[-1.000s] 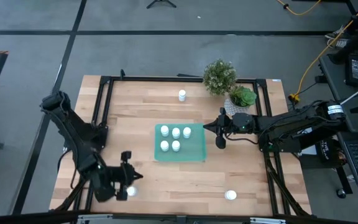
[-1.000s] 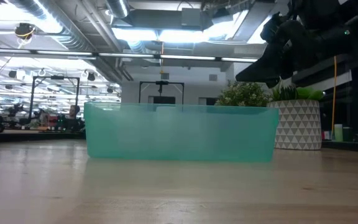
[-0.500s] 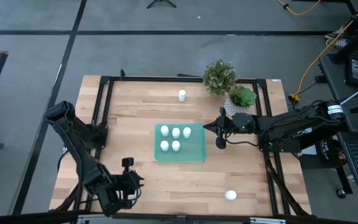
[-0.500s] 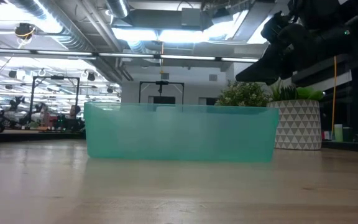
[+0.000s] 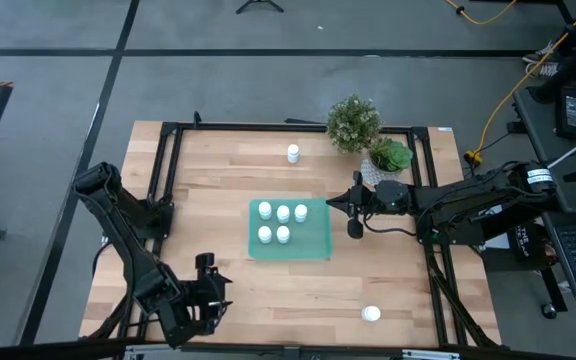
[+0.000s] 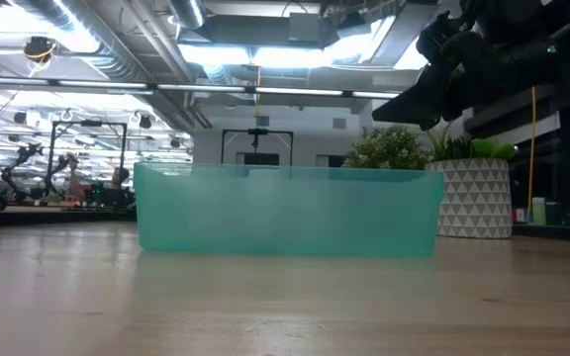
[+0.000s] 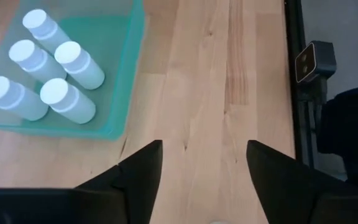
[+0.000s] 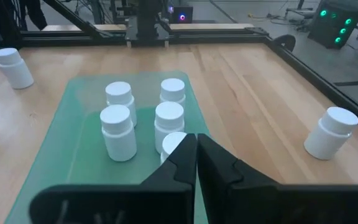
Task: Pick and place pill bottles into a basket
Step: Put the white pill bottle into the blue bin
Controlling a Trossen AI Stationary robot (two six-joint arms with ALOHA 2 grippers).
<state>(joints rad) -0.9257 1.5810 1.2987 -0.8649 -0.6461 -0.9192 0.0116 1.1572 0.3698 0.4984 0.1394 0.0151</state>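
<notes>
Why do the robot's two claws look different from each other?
The left gripper has its two fingers spread wide apart; the right gripper has its fingers pressed together.
The left gripper is at the table's near left corner, away from the basket; the right gripper is just beside the basket's right side.
Both are dark, with two fingers each.

On my screens the bench (image 5: 218, 190) is pale wood, smooth with a satin sheen, edged by a matt black metal frame (image 5: 166, 160). I log the basket (image 6: 285, 213) as translucent teal plastic, faintly glossy. The pill bottles (image 8: 119, 131) are smooth white plastic, and both claws look matt black.
</notes>
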